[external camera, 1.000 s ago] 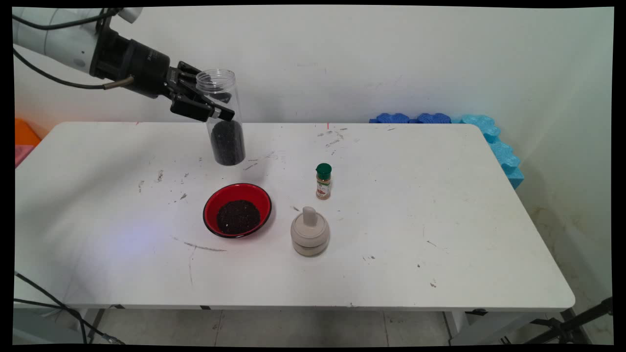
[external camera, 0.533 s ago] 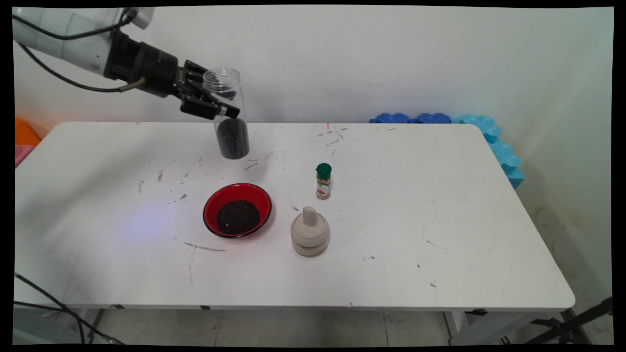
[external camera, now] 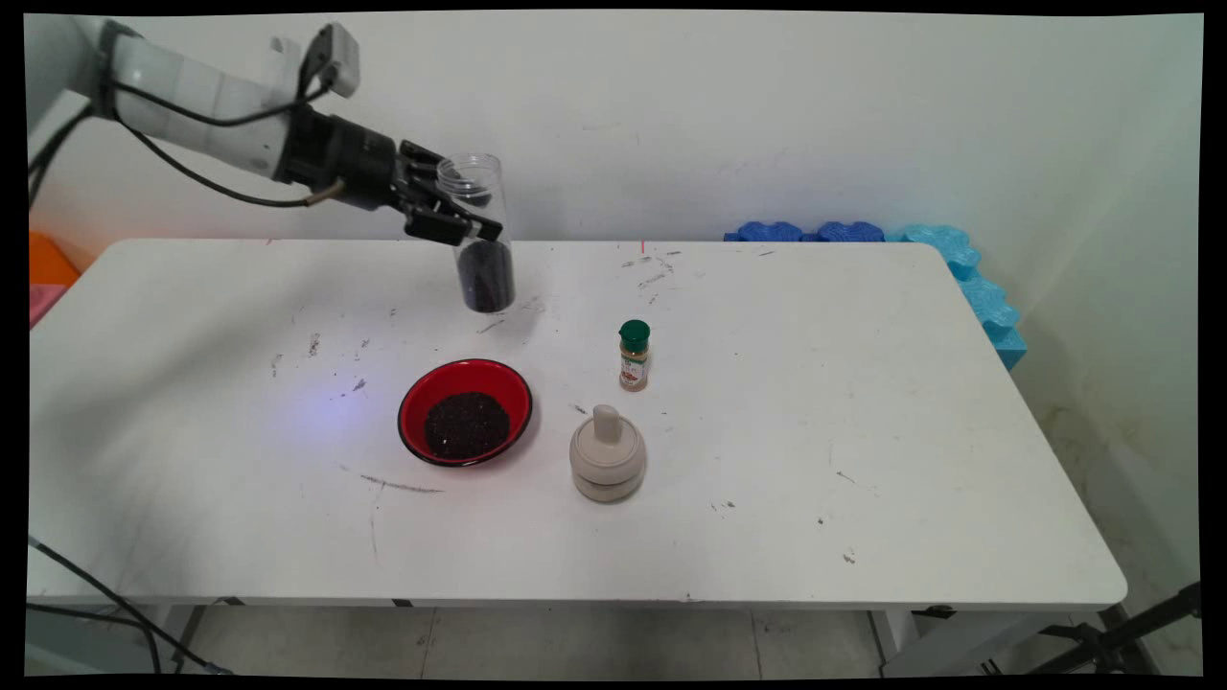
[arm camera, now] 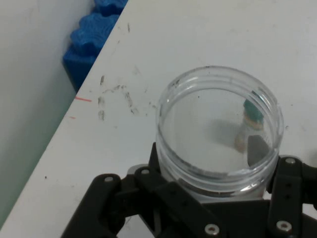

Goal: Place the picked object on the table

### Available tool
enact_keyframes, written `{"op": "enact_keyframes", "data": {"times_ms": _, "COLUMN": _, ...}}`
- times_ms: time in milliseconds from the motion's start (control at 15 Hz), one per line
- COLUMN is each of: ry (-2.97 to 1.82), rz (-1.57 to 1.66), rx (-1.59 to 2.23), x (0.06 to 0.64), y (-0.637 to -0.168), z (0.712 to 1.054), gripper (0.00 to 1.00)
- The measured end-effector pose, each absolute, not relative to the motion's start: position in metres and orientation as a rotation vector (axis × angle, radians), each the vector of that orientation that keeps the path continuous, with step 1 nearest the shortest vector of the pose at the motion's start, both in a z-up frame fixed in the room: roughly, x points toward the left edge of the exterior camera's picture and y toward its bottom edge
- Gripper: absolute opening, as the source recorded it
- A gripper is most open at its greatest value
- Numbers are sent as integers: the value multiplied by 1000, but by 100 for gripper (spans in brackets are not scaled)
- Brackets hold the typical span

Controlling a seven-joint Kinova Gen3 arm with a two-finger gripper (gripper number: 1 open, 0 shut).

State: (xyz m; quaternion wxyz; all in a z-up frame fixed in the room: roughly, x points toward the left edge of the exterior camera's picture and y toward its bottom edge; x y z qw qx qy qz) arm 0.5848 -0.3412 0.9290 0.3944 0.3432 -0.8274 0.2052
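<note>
My gripper (external camera: 463, 218) is shut on a clear open-topped plastic jar (external camera: 482, 240), about a third full of dark grains. The jar hangs upright above the table's (external camera: 815, 479) far side, left of centre. In the hand view the jar's open mouth (arm camera: 218, 134) fills the middle, with my black fingers (arm camera: 178, 203) clamped round its body below the rim. A red bowl (external camera: 465, 411) of the same dark grains sits on the table, nearer than the jar and slightly left.
A small spice bottle with a green cap (external camera: 634, 356) stands right of the bowl, also seen through the jar (arm camera: 249, 124). A beige lidded pot (external camera: 607, 466) sits in front of it. Blue foam pieces (external camera: 901, 240) lie along the far right edge.
The gripper has carried the jar to the right and farther back across the table, keeping it upright. The bowl, bottle and pot have not moved.
</note>
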Motion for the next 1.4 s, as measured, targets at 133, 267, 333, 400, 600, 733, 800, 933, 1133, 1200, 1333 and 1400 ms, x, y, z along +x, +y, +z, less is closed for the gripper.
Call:
{"op": "enact_keyframes", "data": {"times_ms": 133, "ry": -2092, "rz": 523, "rx": 886, "x": 585, "y": -349, "z": 914, "gripper": 0}}
{"op": "enact_keyframes", "data": {"times_ms": 267, "ry": -2088, "rz": 524, "rx": 898, "x": 586, "y": -356, "z": 901, "gripper": 0}}
{"op": "enact_keyframes", "data": {"times_ms": 333, "ry": -2087, "rz": 523, "rx": 905, "x": 586, "y": -358, "z": 895, "gripper": 0}}
{"op": "enact_keyframes", "data": {"times_ms": 400, "ry": -2087, "rz": 522, "rx": 911, "x": 587, "y": -361, "z": 889, "gripper": 0}}
{"op": "enact_keyframes", "data": {"times_ms": 600, "ry": -2088, "rz": 516, "rx": 929, "x": 589, "y": -367, "z": 873, "gripper": 0}}
{"op": "enact_keyframes", "data": {"times_ms": 733, "ry": -2090, "rz": 513, "rx": 938, "x": 590, "y": -369, "z": 865, "gripper": 0}}
{"op": "enact_keyframes", "data": {"times_ms": 800, "ry": -2091, "rz": 511, "rx": 942, "x": 590, "y": -370, "z": 861, "gripper": 0}}
{"op": "enact_keyframes", "data": {"times_ms": 933, "ry": -2093, "rz": 508, "rx": 950, "x": 591, "y": -372, "z": 854, "gripper": 0}}
{"op": "enact_keyframes", "data": {"times_ms": 1133, "ry": -2095, "rz": 504, "rx": 962, "x": 591, "y": -373, "z": 844, "gripper": 0}}
{"op": "enact_keyframes", "data": {"times_ms": 1200, "ry": -2095, "rz": 503, "rx": 965, "x": 592, "y": -374, "z": 842, "gripper": 0}}
{"op": "enact_keyframes", "data": {"times_ms": 1333, "ry": -2095, "rz": 502, "rx": 971, "x": 592, "y": -375, "z": 838, "gripper": 0}}
{"op": "enact_keyframes", "data": {"times_ms": 1400, "ry": -2095, "rz": 501, "rx": 975, "x": 592, "y": -375, "z": 836, "gripper": 0}}
